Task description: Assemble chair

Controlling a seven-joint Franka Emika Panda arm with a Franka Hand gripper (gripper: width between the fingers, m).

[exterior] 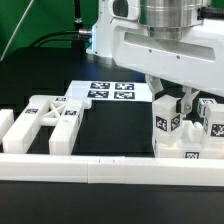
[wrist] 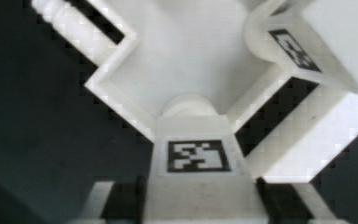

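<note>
End effector point(exterior: 173, 108) gripping a tagged white chair piece point(wrist: 197, 135) on the black bench point(exterior: 110, 135), jaws partly apart.

Exterior view: arm point(exterior: 150, 40) cropped by top & right edges; it covers the far-right corner of the marker board point(exterior: 110, 90). Hand point(exterior: 177, 110) sits low among the chair pieces point(exterior: 168, 130) at exterior view's right, fingertips hidden, but it grips one. Block point(exterior: 5, 127) at exterior view's left cut by the edge. Wrist view: soft focus; frame point(wrist: 197, 125) runs off top & right, hand's fingers show at the bottom, either side of the tagged piece.
</note>
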